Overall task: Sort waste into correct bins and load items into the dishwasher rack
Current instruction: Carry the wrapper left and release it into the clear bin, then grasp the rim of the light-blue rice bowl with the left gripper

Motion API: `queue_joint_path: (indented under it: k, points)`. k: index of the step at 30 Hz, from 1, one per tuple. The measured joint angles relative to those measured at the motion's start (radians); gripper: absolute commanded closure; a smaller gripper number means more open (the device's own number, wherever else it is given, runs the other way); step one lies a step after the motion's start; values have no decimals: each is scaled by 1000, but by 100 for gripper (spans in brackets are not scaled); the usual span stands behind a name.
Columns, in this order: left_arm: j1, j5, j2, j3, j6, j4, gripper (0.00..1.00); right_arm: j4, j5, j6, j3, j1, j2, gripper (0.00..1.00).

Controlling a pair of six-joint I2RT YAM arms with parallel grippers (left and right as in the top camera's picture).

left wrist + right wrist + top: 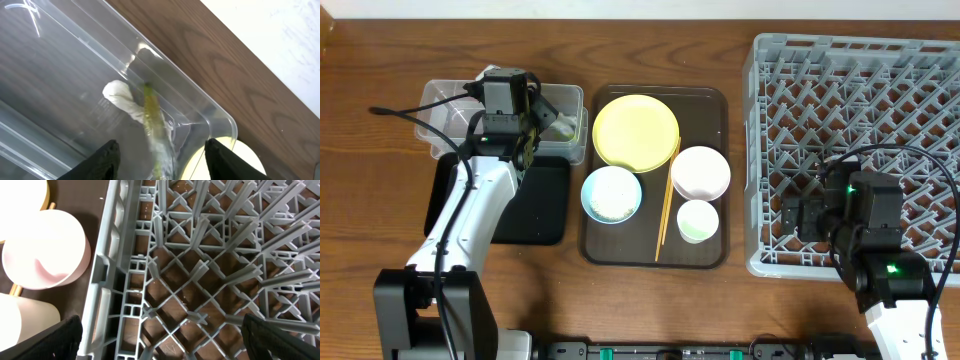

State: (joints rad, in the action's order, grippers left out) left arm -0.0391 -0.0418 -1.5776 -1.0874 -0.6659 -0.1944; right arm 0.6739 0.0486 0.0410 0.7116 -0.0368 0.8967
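Between the left fingers (107, 160): the yellow-green wrapper (150, 112) is falling into the clear tub (60, 65). No finger touches it.
Left gripper (165, 162): its fingers are spread apart and hold nothing. They hang over the tub.
Past the left fingertips: the tub's corner, then the wooden table (225, 65).
Right gripper (160, 340): its fingers are spread wide and hold nothing.
Under the right fingers: the grey rack (120, 280), just inside its wall, with pegs sticking up.
Beside the right fingers, outside the rack wall: the pink bowl (45, 250) and the pale cup (17, 322).
Away from both grippers: the yellow plate (635, 132), the blue bowl (611, 193) with white rice in it, and the chopsticks (666, 205), all on the brown tray (710, 110).
Next to the tub, under the left arm: the black tray (535, 205).
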Motion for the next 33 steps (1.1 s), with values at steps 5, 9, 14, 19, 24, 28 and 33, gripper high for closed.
queue_joint_path:
  k: [5, 9, 14, 19, 24, 28, 33]
  points:
    - [0, 3, 0, 0, 16, -3, 43, 0, 1, 0, 0, 0, 0, 1]
    - [-5, 49, 0, 0, 108, -3, 44, 0, 1, 0, 0, 0, 0, 1]
    - [-56, 95, 4, 0, 233, -42, 44, 0, 1, 0, 0, 0, 0, 1]
    - [-172, 114, 27, 0, 318, -192, 21, -1, 2, 0, 0, 0, 0, 1]
    - [-311, 125, 30, 0, 363, -350, 14, -1, 4, 0, 1, 0, 0, 1]
    - [-398, 127, 30, 0, 380, -400, 14, 0, 4, 0, 1, 0, 0, 1]
    - [-485, 129, 30, 2, 383, -377, 18, 0, 4, 0, 1, 0, 0, 1]
